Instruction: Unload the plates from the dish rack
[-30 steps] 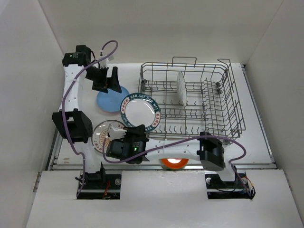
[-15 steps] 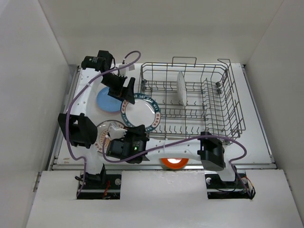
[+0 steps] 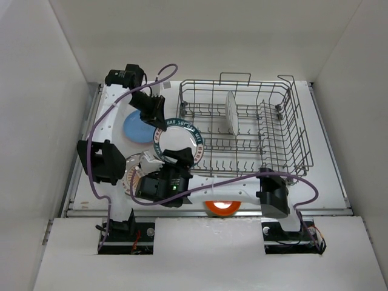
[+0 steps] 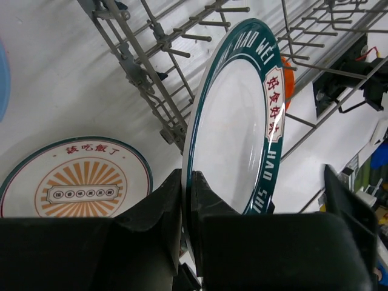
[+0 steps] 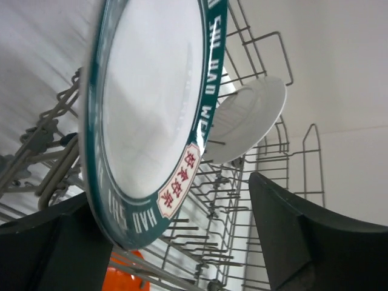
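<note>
**Left gripper** [image 4: 187, 182]: the jaws are clamped on the rim of the green-rimmed plate [image 4: 233, 127]. One finger [image 4: 159, 209] bears on the back of the rim and the other on the white face. The gap between them is only the thickness of the rim. The plate extends straight out from the jaws, at a slant to the wrist camera.

- To one side of the jaws, below the held plate, the sunburst plate [image 4: 79, 182] lies flat on the table [image 4: 66, 73].
- Ahead of the jaws stands an end wall of the dish rack [image 4: 154, 73]. The held plate is above that wall. Contact with the wire cannot be determined.
- Beyond the plate's far rim, a sliver of the orange plate [image 4: 288, 82] is visible.

**Right gripper** [image 5: 170, 200]: the jaws stand wide apart and grip nothing. The near rim of the green-rimmed plate lies in the gap, close against one finger [image 5: 54, 248] and well apart from the other. Contact with the near finger cannot be determined.

- Past the jaws, a white plate [image 5: 248, 121] stands upright between the tines inside the rack.

**Overhead view**: the two grippers are at opposite edges of the same plate. The blue plate [image 3: 136, 129] lies flat on the table just beside the left jaws.
</note>
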Robot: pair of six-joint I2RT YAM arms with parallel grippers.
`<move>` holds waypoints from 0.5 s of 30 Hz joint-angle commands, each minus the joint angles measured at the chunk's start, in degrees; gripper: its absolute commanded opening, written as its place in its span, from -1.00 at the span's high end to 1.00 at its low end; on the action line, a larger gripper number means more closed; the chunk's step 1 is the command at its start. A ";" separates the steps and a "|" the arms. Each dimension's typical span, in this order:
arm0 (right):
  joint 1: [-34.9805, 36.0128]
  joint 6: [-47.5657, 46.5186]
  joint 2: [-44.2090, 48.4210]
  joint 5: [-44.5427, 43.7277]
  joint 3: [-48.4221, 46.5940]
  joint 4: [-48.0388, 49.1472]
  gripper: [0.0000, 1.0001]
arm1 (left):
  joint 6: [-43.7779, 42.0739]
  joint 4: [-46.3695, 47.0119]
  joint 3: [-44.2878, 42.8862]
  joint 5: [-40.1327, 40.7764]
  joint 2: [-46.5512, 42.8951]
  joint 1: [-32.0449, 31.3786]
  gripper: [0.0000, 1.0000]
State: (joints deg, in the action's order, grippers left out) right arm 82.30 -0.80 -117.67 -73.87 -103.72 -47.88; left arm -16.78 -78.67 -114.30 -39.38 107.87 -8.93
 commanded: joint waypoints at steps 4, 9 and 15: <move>0.05 16.24 1.73 1.07 -5.25 -10.65 -0.85 | -0.28 -3.33 -4.62 -7.37 -0.91 6.90 1.00; -0.56 15.14 16.12 22.06 -2.73 -1.20 -0.85 | -6.94 -9.91 -10.22 -22.21 0.23 17.25 1.00; -10.46 19.60 30.99 32.29 7.38 8.68 -0.99 | -12.40 -10.20 -4.56 -11.99 -3.19 24.13 1.00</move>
State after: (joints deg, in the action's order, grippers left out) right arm 77.56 14.31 -92.05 -47.77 -98.78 -44.86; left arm -24.45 -75.57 -121.73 -53.63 108.88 14.00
